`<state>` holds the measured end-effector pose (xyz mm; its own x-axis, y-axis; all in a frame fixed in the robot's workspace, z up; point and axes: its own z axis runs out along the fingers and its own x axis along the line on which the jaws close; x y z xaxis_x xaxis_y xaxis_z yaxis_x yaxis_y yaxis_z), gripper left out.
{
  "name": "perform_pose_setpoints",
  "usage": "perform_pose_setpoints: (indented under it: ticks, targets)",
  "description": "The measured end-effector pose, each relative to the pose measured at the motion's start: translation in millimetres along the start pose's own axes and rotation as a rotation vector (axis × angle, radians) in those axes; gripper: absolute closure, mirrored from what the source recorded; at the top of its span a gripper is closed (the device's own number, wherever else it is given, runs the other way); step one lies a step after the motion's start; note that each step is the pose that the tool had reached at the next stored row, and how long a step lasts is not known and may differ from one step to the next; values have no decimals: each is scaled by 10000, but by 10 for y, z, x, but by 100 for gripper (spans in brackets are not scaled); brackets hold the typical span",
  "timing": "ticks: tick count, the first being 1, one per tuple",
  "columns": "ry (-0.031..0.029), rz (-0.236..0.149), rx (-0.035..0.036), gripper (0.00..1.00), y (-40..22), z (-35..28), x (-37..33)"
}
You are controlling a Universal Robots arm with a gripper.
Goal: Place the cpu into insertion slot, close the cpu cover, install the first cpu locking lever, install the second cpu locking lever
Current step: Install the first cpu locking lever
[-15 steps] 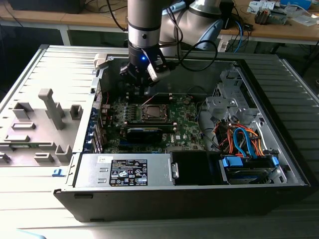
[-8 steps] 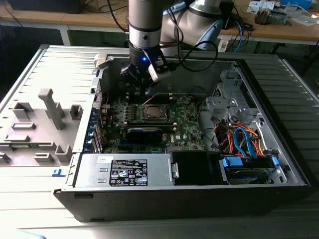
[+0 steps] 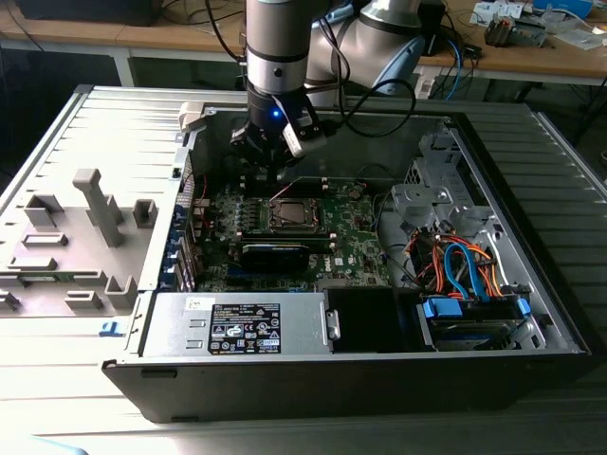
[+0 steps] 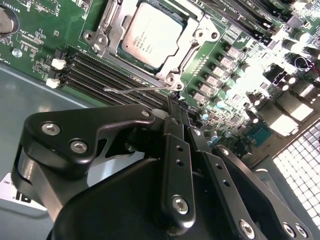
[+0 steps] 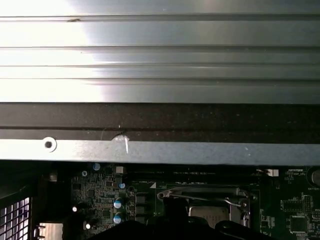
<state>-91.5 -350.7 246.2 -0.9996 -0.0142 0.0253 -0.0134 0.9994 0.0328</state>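
The cpu (image 4: 150,35) lies in the insertion slot (image 3: 289,214) on the green board, its silver top facing up. The cpu cover (image 4: 200,36) lies flat around it as a metal frame. A thin wire locking lever (image 4: 135,89) stands free beside the socket, just off the tips of my gripper (image 4: 176,102). The two black fingers (image 4: 175,150) are pressed together and shut, with nothing visibly between them. In the exterior view my gripper (image 3: 272,163) hangs just behind the socket, and a thin lever (image 3: 283,192) angles up there. The cpu (image 5: 210,216) and a lever (image 5: 200,196) also appear in the first wrist view.
The board sits inside an open computer case (image 3: 531,190). Long black memory slots (image 4: 100,70) run beside the socket. A power supply (image 3: 237,327) and a bundle of coloured cables (image 3: 465,270) lie toward the front. A grey fixture block (image 3: 100,204) stands at the exterior view's left.
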Motion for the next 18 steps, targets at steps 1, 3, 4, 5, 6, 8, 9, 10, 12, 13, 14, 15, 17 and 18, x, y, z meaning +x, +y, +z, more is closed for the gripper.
perform_pose_setpoints:
  ticks: [1,3,4,5,6,8,9,10,12,13,14,15,17,18]
  targets:
    - [0,0,0,89,0,4,-4]
    - [0,-1,0,89,-1,10,-10]
    - [-1,0,0,89,-1,13,-12]
    - [0,0,-1,89,-1,16,-15]
    - [-1,0,-1,89,-1,19,-17]
    - [0,-1,0,89,-1,22,-22]
    - [0,0,0,89,-1,25,-25]
    - [0,0,0,89,-1,28,-29]
    - [0,-1,-1,89,-2,36,-40]
    - [0,-1,0,89,-2,38,-43]
    - [0,0,0,89,-2,40,-47]
    - [0,0,0,89,-2,42,-50]
    - [0,0,0,89,-2,46,-58]
    - [0,0,0,89,-2,48,-62]
